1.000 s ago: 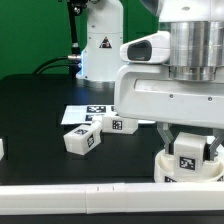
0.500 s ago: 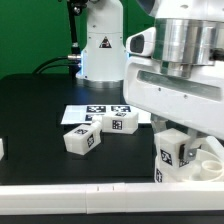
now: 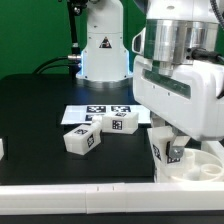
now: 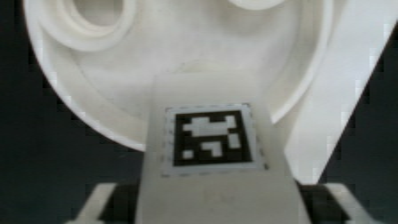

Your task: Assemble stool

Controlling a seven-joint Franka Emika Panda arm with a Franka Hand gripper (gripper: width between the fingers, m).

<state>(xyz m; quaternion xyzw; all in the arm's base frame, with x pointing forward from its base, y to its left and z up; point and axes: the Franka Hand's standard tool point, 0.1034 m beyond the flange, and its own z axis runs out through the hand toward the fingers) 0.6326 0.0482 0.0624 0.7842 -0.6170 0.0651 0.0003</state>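
Gripper (image 3: 168, 142) fingers (image 4: 111, 203) close on a chunky white plastic leg (image 3: 162, 148), which sits clamped between them with its black-and-white square tag facing the wrist camera (image 4: 210, 142).

A matte black table (image 3: 40, 105) fills the scene. A long white rail (image 3: 70, 190) runs along its near edge, and the arm's glossy white base (image 3: 100, 45) stands at the back.

The stool's seat (image 3: 202, 166) is a short, round, smooth white ring. It lies flat at the exterior view's right, by the rail. The held leg stands slightly tilted in the seat, at its rim. In the wrist view the seat (image 4: 89, 80) curves behind the leg, with a hollow in its face.

The thin, flat marker board (image 3: 92, 109) lies mid-table. Just in front of it rest two loose legs, one (image 3: 83, 139) nearer the rail and one (image 3: 122, 122) beside it, both blocky and tagged.
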